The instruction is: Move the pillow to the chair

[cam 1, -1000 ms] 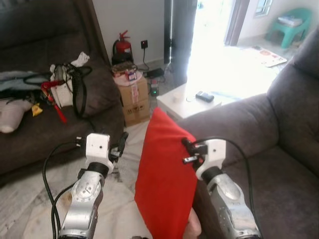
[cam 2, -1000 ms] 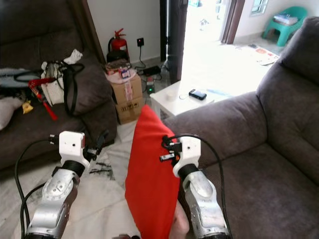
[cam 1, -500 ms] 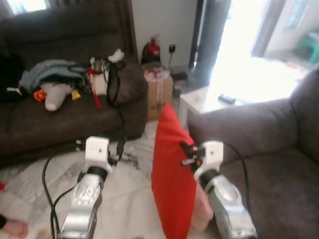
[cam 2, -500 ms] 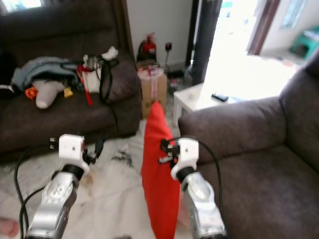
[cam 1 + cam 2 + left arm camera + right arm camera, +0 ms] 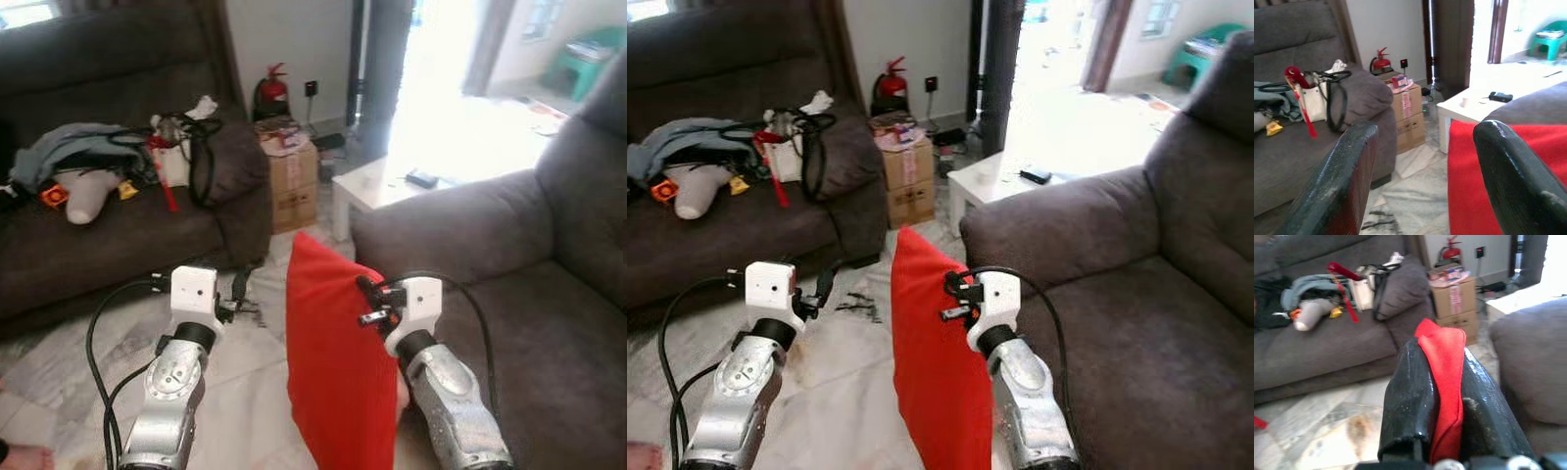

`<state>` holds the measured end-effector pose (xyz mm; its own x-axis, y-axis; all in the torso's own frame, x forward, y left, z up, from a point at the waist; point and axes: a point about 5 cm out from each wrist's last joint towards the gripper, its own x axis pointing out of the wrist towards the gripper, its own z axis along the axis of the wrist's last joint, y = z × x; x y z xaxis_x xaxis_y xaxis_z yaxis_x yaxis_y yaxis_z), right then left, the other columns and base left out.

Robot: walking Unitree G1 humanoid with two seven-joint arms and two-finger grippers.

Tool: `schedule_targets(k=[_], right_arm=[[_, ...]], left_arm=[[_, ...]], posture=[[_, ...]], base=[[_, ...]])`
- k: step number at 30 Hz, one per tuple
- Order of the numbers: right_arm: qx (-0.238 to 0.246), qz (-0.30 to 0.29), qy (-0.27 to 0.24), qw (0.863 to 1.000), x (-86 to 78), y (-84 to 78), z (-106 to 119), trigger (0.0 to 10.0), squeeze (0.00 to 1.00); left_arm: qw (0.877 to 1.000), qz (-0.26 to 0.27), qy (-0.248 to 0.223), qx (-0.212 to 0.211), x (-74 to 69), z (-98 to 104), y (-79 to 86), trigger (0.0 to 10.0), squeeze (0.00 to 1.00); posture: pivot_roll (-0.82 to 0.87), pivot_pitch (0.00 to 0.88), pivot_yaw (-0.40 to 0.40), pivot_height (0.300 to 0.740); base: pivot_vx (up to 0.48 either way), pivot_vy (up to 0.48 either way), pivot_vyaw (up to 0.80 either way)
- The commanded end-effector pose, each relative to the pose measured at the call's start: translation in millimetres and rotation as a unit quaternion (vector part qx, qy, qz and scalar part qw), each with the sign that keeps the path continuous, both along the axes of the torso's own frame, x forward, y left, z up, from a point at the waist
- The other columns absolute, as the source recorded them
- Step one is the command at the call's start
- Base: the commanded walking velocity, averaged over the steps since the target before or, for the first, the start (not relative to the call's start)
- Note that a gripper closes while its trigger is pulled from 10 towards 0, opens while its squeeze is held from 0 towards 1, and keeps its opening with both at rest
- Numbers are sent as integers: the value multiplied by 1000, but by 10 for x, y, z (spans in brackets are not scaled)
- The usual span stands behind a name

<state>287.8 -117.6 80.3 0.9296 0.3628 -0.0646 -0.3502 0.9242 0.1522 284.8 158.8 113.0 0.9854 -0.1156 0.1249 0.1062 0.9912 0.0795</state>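
Note:
A red pillow (image 5: 336, 364) hangs upright in front of me, pinched at its upper edge by my right gripper (image 5: 368, 302). In the right wrist view the gripper (image 5: 1445, 396) is shut on the pillow's red fabric (image 5: 1444, 357). The big grey armchair (image 5: 509, 255) stands right beside the pillow, on my right. My left gripper (image 5: 241, 290) is held out to the left of the pillow above the floor. Its black fingers (image 5: 1339, 181) stand open in the left wrist view, with nothing between them and the pillow's edge (image 5: 1469, 186) close by one of them.
A dark sofa (image 5: 108, 245) on the left carries clothes and bags (image 5: 181, 147). Behind stand a cardboard box (image 5: 292, 179), a fire extinguisher (image 5: 271, 90) and a low white table (image 5: 387, 186) with a phone. Marble floor (image 5: 59, 362) lies below the arms.
The whole view has swung as I moved, so the sofa and armchair shifted in the picture. The right gripper still holds the pillow, and the left still stands open.

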Motion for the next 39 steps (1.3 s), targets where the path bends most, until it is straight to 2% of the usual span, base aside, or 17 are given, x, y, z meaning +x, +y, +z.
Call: schedule_targets(k=[1, 4, 7, 8, 9, 13, 15, 16, 23, 25, 26, 27, 28, 29, 32, 33, 39], right_arm=[[16, 22, -82, 996, 99, 111, 347, 10000, 0], [15, 42, -82, 996, 87, 153, 353, 10000, 0], [27, 114, -79, 990, 26, 281, 378, 10000, 0], [26, 162, -81, 983, -33, 348, 397, 10000, 0], [26, 162, -81, 983, -33, 348, 397, 10000, 0], [36, 266, -85, 959, -187, 448, 465, 10000, 0], [39, 283, -81, 955, -213, 462, 472, 10000, 0], [37, 319, -78, 944, -263, 495, 488, 10000, 0], [48, 391, -72, 916, -400, 617, 547, 10000, 0], [46, 397, -73, 914, -416, 626, 551, 10000, 0], [50, 387, -73, 918, -403, 629, 548, 10000, 0], [26, 347, -87, 934, -328, 583, 537, 10000, 0], [14, 327, -93, 940, -290, 558, 532, 10000, 0], [12, 272, -90, 958, -177, 472, 513, 10000, 0], [10, 195, -94, 976, -38, 295, 530, 10000, 0], [12, 171, -94, 981, 1, 224, 540, 10000, 0], [12, 129, -90, 987, 45, 112, 519, 10000, 0]], left_arm=[[1000, 4, -2, 4, -1, 9, 40, 10000, 0], [1000, 3, -1, 4, -1, 7, 36, 10000, 0], [1000, -1, 0, 3, -1, 6, 25, 10000, 0], [1000, -2, 0, 2, -3, 6, 23, 10000, 0], [1000, -2, 0, 2, -3, 6, 23, 10000, 0], [1000, -4, 0, 2, 0, 8, 18, 10000, 0], [1000, -4, 0, 2, 0, 8, 18, 10000, 0], [1000, -5, 0, 2, 5, 8, 15, 10000, 0], [1000, -10, 0, 1, 19, 14, 4, 10000, 0], [1000, -11, 0, 1, 19, 14, 3, 10000, 0], [1000, -12, 1, 2, 20, 12, 3, 10000, 0], [1000, -12, 1, 2, 18, 12, 3, 10000, 0], [1000, -11, 1, 2, 17, 13, 2, 10000, 0], [1000, -11, 1, 1, 18, 12, 1, 10000, 0], [1000, -9, 0, 0, 13, 10, 0, 10000, 0], [1000, -8, 0, -1, 11, 7, 0, 10000, 0], [1000, -6, 2, -9, 5, -4, -10, 10000, 0]], posture=[[26, 0, 36, 740], [25, 0, 35, 740], [25, 0, 35, 740], [24, 0, 36, 740], [24, 0, 36, 740], [25, 0, 35, 740], [25, 0, 35, 740], [24, 0, 35, 740], [25, 0, 36, 740], [25, 0, 36, 740], [25, 0, 37, 740], [25, 0, 38, 740], [25, 0, 38, 740], [26, 0, 37, 740], [23, 0, 40, 740], [23, 0, 40, 740], [14, 0, 43, 740]], base=[[0, 0, 0], [0, 0, 0], [0, 0, 0], [0, 0, 0], [0, 0, 0], [0, 0, 0], [0, 0, 0], [0, 0, 0], [0, 0, 0], [0, 0, 0], [0, 0, 0], [0, 0, 0], [0, 0, 0], [0, 0, 0], [0, 0, 0], [0, 0, 0], [0, 0, 0]])
